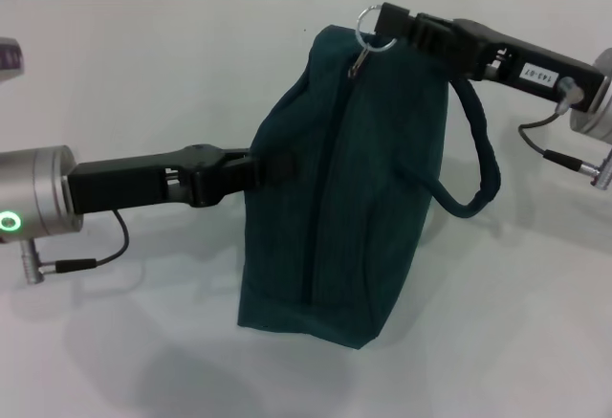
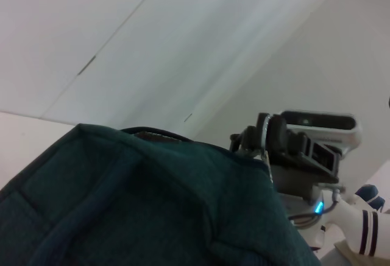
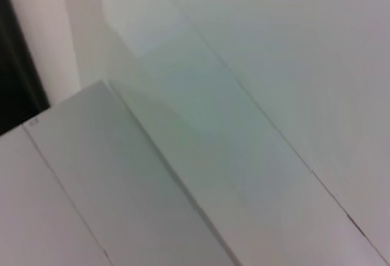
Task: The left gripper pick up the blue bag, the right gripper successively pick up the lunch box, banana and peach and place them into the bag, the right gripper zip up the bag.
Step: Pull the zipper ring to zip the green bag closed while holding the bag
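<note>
Both claws on the blue bag [image 1: 335, 188], which hangs above the white surface [image 1: 143, 83] with its zipper looking closed.

The left arm reaches in level from the left side, and the left claw [image 1: 263, 169] is clamped on a strap or tab at the bag's left edge, about mid-height. The right arm comes in from the upper right, angled up a bit toward the bag's top corner, and the right claw [image 1: 387, 24] is pinched on the metal ring zipper pull [image 1: 371, 28] right at the top end of the zipper. One loop handle [image 1: 478, 165] droops off the bag's right side under that arm. In the left wrist view the bag's fabric fills the lower part, with the right claw [image 2: 253, 147] at its top edge. The right wrist view only shows pale wall panels.
</note>
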`<action>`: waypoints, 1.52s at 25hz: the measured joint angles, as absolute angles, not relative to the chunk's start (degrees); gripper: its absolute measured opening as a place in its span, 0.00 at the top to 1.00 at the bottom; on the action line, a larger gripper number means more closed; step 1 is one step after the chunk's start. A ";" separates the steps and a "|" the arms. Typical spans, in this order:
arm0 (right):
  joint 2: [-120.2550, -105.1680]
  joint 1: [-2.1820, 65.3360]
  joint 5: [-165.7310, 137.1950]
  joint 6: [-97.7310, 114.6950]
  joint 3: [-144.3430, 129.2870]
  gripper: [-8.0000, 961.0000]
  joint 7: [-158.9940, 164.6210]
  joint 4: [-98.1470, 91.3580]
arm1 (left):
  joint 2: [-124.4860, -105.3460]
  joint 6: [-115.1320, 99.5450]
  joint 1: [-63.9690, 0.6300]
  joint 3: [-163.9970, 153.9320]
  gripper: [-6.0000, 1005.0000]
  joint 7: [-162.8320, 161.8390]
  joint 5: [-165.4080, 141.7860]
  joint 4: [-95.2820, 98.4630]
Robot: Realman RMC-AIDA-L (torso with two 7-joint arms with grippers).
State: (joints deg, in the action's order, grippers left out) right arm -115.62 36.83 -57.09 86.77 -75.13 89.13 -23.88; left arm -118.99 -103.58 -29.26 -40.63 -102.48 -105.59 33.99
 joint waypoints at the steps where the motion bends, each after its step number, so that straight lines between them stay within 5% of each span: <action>1: -115.54 36.78 -56.85 86.86 -75.11 0.98 89.60 -23.85 | -119.04 -103.77 -29.26 -40.65 0.94 -102.18 -105.61 33.93; 38: -115.45 34.03 -56.34 76.60 -74.44 0.98 91.15 -22.61 | -119.25 -108.16 -23.79 -42.64 0.89 -93.11 -104.56 33.04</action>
State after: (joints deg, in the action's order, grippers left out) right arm -115.45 34.03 -56.34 76.60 -74.44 91.15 -22.61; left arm -119.25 -108.16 -23.79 -42.64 -93.11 -104.56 33.04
